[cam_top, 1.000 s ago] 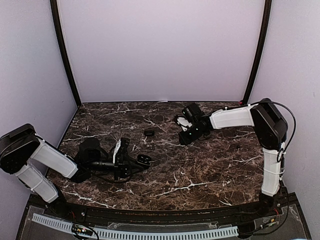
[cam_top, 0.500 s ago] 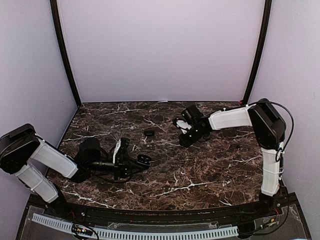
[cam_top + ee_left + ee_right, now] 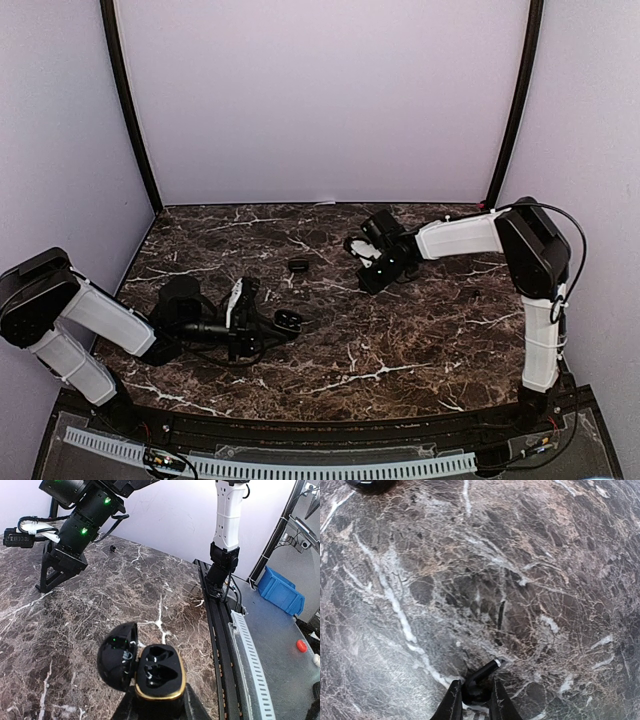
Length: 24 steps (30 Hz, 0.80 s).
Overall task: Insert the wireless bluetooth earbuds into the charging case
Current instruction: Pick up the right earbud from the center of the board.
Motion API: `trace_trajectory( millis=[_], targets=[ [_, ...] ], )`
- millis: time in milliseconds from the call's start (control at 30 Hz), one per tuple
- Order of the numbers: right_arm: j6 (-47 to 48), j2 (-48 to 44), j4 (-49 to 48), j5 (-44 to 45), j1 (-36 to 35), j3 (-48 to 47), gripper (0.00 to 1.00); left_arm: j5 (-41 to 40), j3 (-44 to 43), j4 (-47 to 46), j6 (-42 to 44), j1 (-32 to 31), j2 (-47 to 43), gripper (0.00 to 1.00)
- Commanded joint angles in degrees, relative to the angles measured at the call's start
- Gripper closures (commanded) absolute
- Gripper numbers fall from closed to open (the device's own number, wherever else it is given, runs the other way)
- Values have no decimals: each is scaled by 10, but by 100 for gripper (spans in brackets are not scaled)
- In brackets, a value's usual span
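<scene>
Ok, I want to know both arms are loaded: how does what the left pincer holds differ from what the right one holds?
The left pincer grips the charging case, far bigger than the black earbud in the right pincer. The case has a gold rim and stands hinged open, both wells empty; the earbud is one plain piece with a short stem. Both are glossy black.

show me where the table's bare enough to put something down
The widest bare marble is front right, between the right gripper, the right arm's base and the near edge. The table's back left corner is free. It's crowded mid-table: the left gripper holds the open charging case, a small black item lies behind it, and the right gripper pinches an earbud.
</scene>
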State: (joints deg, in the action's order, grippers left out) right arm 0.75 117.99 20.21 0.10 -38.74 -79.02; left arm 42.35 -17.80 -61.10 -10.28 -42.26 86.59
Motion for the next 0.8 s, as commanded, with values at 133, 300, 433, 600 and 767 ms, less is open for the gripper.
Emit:
trace_trajectory(
  millis=[133, 300, 433, 600, 767],
  targets=[
    [-24, -78, 26, -133, -4, 38, 86, -7, -8, 32, 74, 2, -13, 86],
    [-35, -143, 39, -264, -5, 81, 87, -36, -3, 9, 141, 1, -9, 86],
    [-45, -183, 51, -381, -5, 103, 87, -52, 16, -73, 197, 0, 9, 85],
    [-57, -210, 53, -499, -13, 118, 88, -2, 26, -143, 275, 0, 47, 85],
    [-85, -223, 22, -564, -26, 135, 88, -10, 2, -112, 312, -5, 60, 86]
  ],
)
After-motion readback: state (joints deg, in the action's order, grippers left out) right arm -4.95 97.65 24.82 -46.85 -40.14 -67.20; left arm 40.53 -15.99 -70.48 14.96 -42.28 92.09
